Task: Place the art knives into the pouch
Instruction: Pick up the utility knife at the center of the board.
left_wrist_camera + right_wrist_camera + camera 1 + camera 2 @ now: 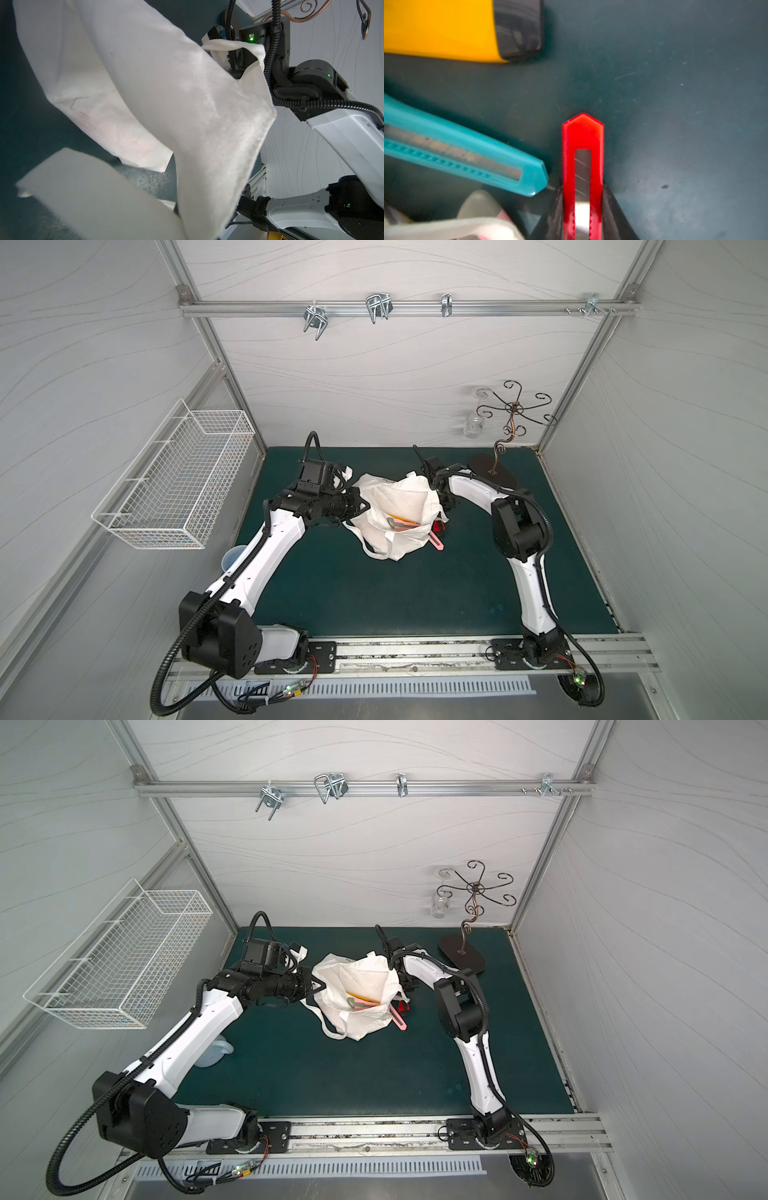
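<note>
1. White cloth pouch [395, 506]: the left gripper [362, 506] is pinched shut on its rim, seemingly to hold the mouth open.
2. Right gripper [582, 188] is closing on the red art knife [582, 133], which lies on the green mat [675, 104] beside the pouch. It is slim plastic, with a steel blade showing through its slot.

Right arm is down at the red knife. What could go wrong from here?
1. The teal knife has its tip right beside the right jaws flanking the red knife; a lift may drag it along.
2. The left jaws pinch the pouch at one side only; its mouth may sag shut before the drop.
</note>
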You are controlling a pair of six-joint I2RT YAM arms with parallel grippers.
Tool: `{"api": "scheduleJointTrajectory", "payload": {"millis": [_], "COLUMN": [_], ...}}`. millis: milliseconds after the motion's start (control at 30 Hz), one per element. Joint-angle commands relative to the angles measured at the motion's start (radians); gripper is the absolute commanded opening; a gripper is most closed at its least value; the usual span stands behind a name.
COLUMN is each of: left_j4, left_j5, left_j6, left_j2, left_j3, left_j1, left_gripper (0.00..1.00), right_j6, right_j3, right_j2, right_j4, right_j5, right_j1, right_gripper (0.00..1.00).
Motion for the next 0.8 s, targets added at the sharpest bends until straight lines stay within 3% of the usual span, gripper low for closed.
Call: {"api": "scheduleJointTrajectory", "payload": {"millis": [0, 433, 767], "left_j4": [0.007, 0.002, 0.005], "left_j5": [0.000, 0.001, 0.001], "left_j6": [0.022, 0.026, 0.026], "left_j2": [0.008, 0.007, 0.005], "left_j3": [0.051, 0.047, 0.043], "left_j1": [-0.005, -0.005, -0.007], "left_gripper": [0.00, 0.00, 0.00], "right_j6": [0.001, -0.021, -0.048], "right_j3": [-0.015, 0.120, 0.213], "right_j2": [-0.043, -0.279, -0.490], "right_j4": [-0.053, -0.159, -0.162], "right_j5": [0.034, 0.166, 0.208], "right_j1": [-0.027, -0.047, 0.087], "right_gripper": [0.28, 0.28, 0.29]}}
